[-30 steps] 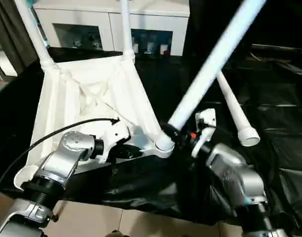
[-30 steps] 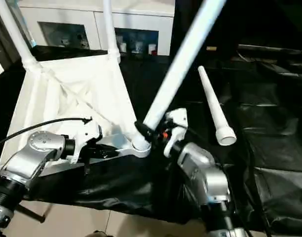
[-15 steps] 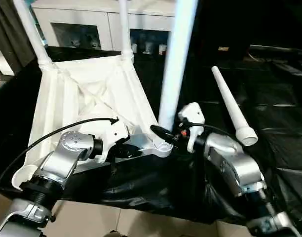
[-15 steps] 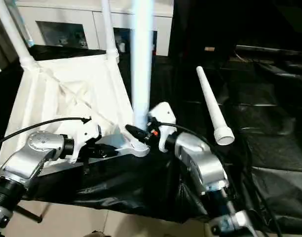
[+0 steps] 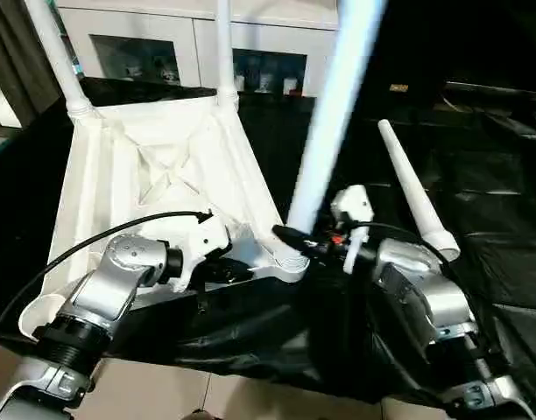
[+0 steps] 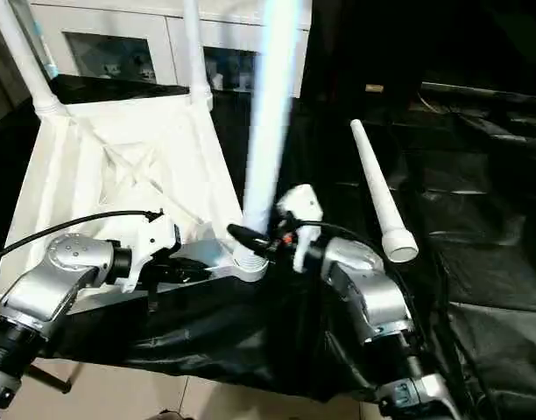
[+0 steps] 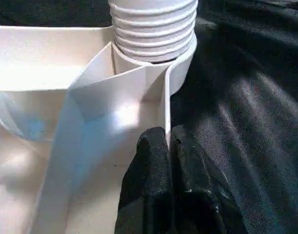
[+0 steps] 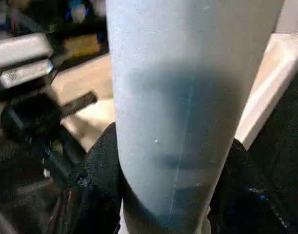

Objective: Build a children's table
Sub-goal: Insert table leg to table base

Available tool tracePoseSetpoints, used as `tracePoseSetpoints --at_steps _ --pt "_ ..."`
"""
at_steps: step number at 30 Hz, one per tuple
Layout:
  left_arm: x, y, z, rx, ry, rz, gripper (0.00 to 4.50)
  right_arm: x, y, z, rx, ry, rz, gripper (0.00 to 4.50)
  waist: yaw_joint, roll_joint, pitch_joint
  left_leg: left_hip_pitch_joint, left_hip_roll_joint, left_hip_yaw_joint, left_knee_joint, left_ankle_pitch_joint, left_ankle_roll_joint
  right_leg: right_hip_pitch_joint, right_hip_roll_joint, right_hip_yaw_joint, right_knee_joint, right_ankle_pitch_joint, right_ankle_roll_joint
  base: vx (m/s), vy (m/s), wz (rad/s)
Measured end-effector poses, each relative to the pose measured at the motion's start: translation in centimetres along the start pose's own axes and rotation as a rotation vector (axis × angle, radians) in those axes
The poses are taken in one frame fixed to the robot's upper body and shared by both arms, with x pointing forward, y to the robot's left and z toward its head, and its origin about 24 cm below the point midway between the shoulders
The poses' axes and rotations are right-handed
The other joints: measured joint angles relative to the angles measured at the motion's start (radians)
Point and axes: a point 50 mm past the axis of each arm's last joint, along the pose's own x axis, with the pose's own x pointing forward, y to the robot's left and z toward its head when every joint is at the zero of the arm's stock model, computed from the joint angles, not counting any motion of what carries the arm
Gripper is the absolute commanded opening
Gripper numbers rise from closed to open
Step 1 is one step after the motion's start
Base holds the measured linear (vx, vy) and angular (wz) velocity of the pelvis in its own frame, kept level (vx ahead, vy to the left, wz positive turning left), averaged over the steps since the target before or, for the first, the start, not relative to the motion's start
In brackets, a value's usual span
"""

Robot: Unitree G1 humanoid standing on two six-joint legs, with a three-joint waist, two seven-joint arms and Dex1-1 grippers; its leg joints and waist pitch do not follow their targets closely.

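On the left, the left gripper (image 5: 226, 267) has kept its place over the last second, its fingers (image 7: 156, 161) pinched narrow on a thin rib of the upturned table top (image 5: 154, 166), just beside the near right corner socket (image 7: 180, 63); it pins the children's table, which lies upside down on the black-covered worktop (image 5: 478, 175). Two fitted legs (image 5: 222, 48) rise from the far corners, in front of the white cabinet (image 5: 137, 52) at the back. Moving right, the third leg (image 5: 334, 105) has changed most: a second ago it leaned far to the right, half a second ago it stood nearly upright, and now it tips slightly right again while its ribbed foot sits in the near right socket. That rocking suggests the leg is being worked or twisted home and is probably not fully seated yet. The right gripper (image 5: 299, 242) holds this leg just above the socket, its fingers (image 8: 98, 161) closed and pressed on either side of the shaft. Further right, the fourth leg (image 5: 414, 188) lies loose on the worktop, well apart from both grippers, so the near left corner is still to be fitted.
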Motion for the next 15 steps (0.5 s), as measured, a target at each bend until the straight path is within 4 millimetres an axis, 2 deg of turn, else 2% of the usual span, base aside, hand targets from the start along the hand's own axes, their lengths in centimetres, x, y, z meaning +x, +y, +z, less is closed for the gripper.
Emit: tracePoseSetpoints --at_steps 4,8,11,15 --pt "0.0 0.0 0.0 0.001 -0.002 0.006 0.0 -0.5 -0.4 -0.5 0.088 -0.049 -0.044 1.87 0.0 0.002 0.002 0.0 0.0 0.0 0.0 0.0 0.0 0.0 0.0 0.0 0.0 0.0 0.0 0.0 0.0 0.0" --pt "0.1 0.0 0.1 0.002 -0.005 0.006 0.0 -0.9 -0.1 -0.9 0.104 -0.074 -0.064 1.87 0.004 0.005 0.003 0.0 0.0 0.001 -0.002 0.0 0.0 0.0 0.0 0.0 -0.002 0.0 0.0 0.0 0.0 0.0" --pt "0.2 -0.1 0.2 0.004 -0.007 0.002 0.0 -1.3 0.3 -1.3 0.101 -0.08 -0.078 1.87 0.008 0.007 0.002 0.0 0.0 0.001 -0.004 0.0 0.0 0.0 0.0 0.0 -0.004 0.0 0.0 0.0 0.0 0.0" --pt "0.1 -0.1 0.1 0.007 -0.006 -0.005 0.0 -1.1 1.0 -1.1 0.014 -0.058 -0.085 1.87 0.009 0.009 0.002 0.0 0.0 0.001 -0.005 0.0 0.0 0.0 0.0 0.0 -0.005 0.0 0.0 0.0 0.0 0.0"
